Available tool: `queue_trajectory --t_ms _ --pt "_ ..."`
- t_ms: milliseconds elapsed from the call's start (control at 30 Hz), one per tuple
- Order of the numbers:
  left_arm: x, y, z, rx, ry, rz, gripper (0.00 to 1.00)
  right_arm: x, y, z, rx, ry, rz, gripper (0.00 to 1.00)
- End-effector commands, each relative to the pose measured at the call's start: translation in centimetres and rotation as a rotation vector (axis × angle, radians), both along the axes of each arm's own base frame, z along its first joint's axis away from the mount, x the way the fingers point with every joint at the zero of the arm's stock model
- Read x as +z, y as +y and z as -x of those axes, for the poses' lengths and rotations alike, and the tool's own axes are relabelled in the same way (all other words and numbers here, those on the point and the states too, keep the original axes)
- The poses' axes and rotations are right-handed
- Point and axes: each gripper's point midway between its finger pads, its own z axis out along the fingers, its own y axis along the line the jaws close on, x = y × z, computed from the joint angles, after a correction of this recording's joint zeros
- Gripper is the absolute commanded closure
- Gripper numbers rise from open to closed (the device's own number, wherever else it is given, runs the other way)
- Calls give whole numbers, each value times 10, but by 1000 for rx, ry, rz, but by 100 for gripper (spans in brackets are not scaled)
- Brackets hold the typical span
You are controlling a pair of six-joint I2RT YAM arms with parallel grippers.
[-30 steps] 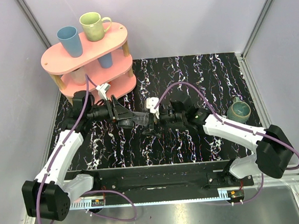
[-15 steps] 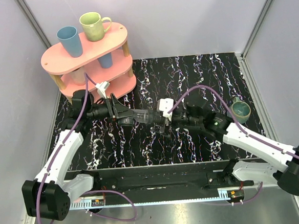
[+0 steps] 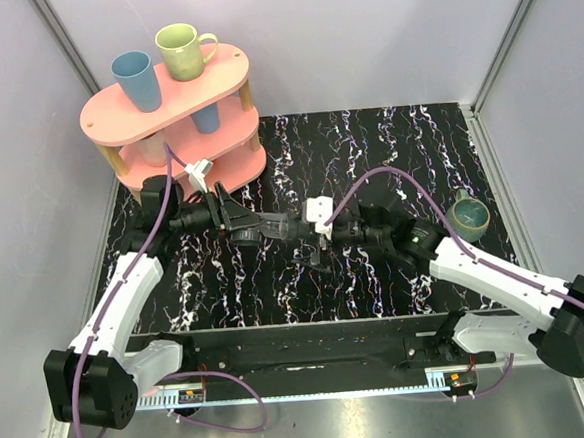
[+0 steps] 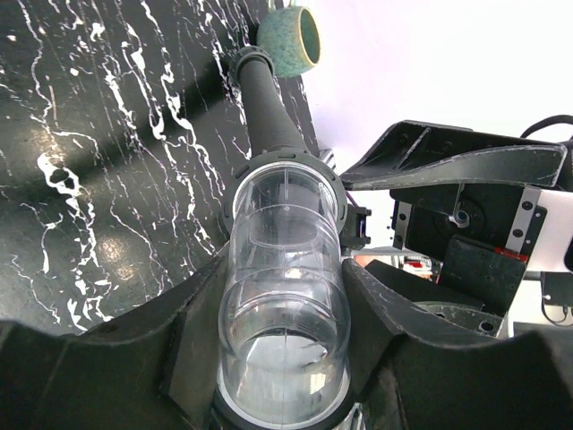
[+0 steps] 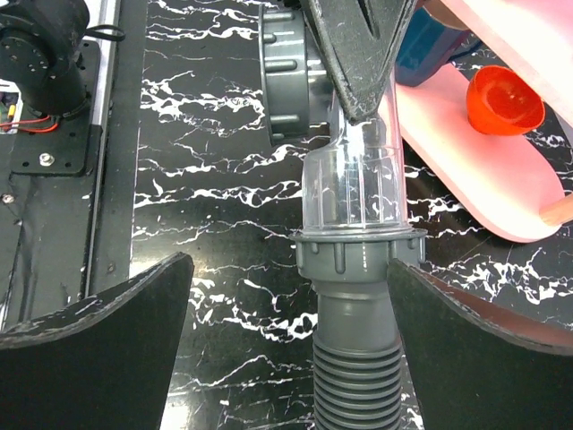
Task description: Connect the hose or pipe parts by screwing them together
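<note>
With my right claw [image 5: 288, 265] gaping around the hose collar [image 5: 361, 256], it might droop off the fitting [image 4: 285, 345] my left claw [image 4: 286, 269] grips.

Your white-shelled arms [image 3: 118, 306] have black joints [image 3: 93, 388] and purple cables [image 3: 379, 170]; left hand [image 3: 262, 224] and right hand [image 3: 317, 239] (alike) are black.

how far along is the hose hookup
Done: the grey collar on the hose sits on the end of the clear fitting. In hand: the left gripper is shut on the fitting; the right gripper is open astride the collar. Left: likely more turns; how tight the thread is, I cannot tell.
</note>
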Motion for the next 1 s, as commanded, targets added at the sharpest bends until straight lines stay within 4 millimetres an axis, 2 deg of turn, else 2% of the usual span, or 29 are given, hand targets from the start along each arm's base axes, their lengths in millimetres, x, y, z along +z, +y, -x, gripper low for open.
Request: queue_trajectory --t_ms 0,200,433,667,800,967 --pt "29 -1 -1 -10 -108 41 100 12 18 1 63 -3 -40 0" --pt "30 -7 7 -59 -117 57 100 -5 23 0 76 40 -14 0" --pt "32 -9 4 -64 -108 60 100 -17 24 1 80 56 8 0" --pt "36 -12 6 -89 -120 64 100 -49 23 -8 54 65 85 0" --pt "32 -12 7 -96 -111 61 100 -54 22 -12 41 52 102 0" --pt "28 -13 8 -108 -106 47 100 -47 20 -25 -14 14 105 0"
